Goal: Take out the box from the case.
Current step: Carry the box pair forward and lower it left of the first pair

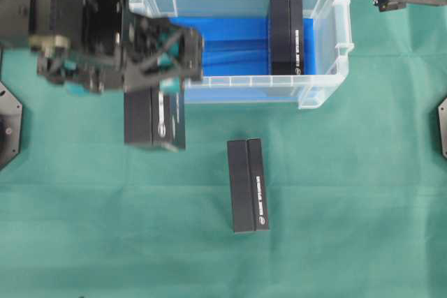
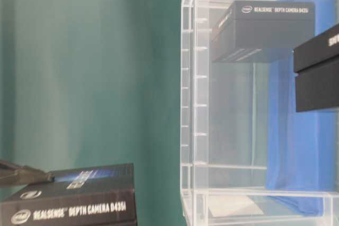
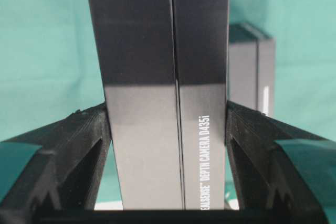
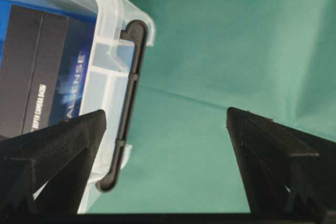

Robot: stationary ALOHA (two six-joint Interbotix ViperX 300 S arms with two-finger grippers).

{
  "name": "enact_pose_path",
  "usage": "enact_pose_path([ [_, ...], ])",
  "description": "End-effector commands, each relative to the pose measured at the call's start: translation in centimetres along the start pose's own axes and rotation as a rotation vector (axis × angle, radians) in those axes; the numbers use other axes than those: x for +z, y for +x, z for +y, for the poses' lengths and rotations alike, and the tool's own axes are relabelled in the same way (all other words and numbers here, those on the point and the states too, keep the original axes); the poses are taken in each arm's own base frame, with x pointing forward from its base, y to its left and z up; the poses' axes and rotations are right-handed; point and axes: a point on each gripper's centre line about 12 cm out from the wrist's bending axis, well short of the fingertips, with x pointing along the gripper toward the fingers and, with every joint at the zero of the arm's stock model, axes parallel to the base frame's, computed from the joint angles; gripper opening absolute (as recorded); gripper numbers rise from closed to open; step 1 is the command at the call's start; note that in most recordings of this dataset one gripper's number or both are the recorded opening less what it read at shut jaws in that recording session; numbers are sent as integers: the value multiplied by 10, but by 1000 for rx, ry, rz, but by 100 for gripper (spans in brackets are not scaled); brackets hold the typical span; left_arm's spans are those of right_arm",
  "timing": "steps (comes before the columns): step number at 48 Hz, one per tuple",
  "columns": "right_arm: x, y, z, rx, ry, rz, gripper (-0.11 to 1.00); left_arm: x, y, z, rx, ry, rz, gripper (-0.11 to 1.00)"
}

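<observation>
The held box (image 1: 155, 120), black, sits outside the case (image 1: 328, 88), just off its near wall toward the left end, and is clamped between the fingers (image 3: 84, 145) of the left tool (image 1: 164, 68). The left wrist view shows both pads pressed to its long sides, with white lettering reading "REALSENSE DEPTH CAMERA D435i" running along one face. In the table-level view the same wording and an oval logo show on its edge.

A second black box (image 1: 286, 36) lies inside the case on the blue lining (image 1: 223, 47), toward the right end; its print reads "REALSENSE DEPTH CAMERA D435i" through the clear wall in the table-level view. A third black box (image 1: 248, 185) lies flat on the green tabletop (image 1: 349, 207), in front of the case and well apart from it, with a line of white text too small to read overhead.

The right tool (image 4: 165, 145) hovers beyond the case's right end with its jaws spread wide and nothing between them, over the case's dark rim handle (image 4: 126, 103) and bare cloth.
</observation>
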Motion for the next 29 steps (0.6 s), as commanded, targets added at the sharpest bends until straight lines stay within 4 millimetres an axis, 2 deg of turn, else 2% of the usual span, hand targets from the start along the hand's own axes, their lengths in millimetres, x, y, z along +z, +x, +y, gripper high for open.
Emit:
enact_pose_path([
  [1, 4, -6, 1, 22, 5, -15, 94, -13, -19, 6, -53, -7, 7, 61],
  [18, 4, -6, 1, 22, 2, -15, 94, -76, -21, 11, -53, -7, 45, 61],
  [29, 3, -7, 2, 23, 0, -15, 94, -85, -16, 13, -38, -2, 46, 61],
])
